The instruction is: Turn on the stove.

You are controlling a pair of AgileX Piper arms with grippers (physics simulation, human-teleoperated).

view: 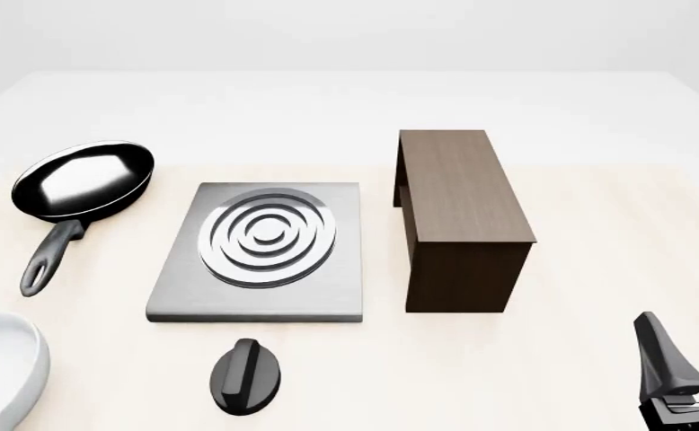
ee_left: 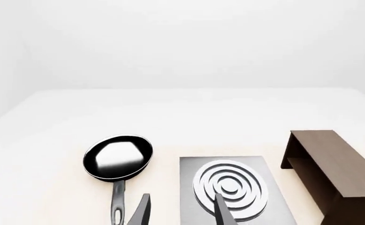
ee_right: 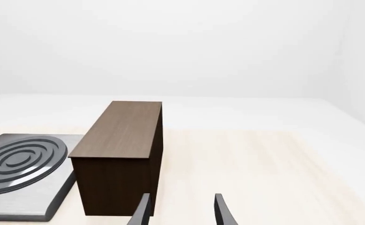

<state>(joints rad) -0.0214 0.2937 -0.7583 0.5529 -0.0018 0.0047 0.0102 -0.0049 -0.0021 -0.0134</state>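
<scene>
The stove (view: 194, 285), a flat square slab of brushed grey metal, lies near the middle of the pale bench (view: 565, 215) in your front view, with its raised silver burner rings (view: 267, 236) set near the slab's middle. Its separate black round knob (view: 246, 376) rests on the bench just in front of the slab's near edge, apart from it, with its ridge running roughly front to back. To the left of the stove sits a black frying pan (view: 84, 180), its handle pointing toward you; a white rounded object (view: 2, 368), cut off by the frame, occupies the near left corner. To the right of the stove stands a dark brown wooden box (view: 460, 184), close beside the slab but not touching it. Your right gripper (ee_right: 181, 211) shows at the near right edge of the front view, well apart from the knob; its wrist view shows two dark fingers (ee_right: 140, 213) spread with a clear gap and nothing between them, aimed past the box. Your left gripper (ee_left: 181, 211) does not appear in the front view; its wrist view shows its fingers (ee_left: 141, 211) likewise parted and empty, above the bench, looking over the pan and the burner rings.
</scene>
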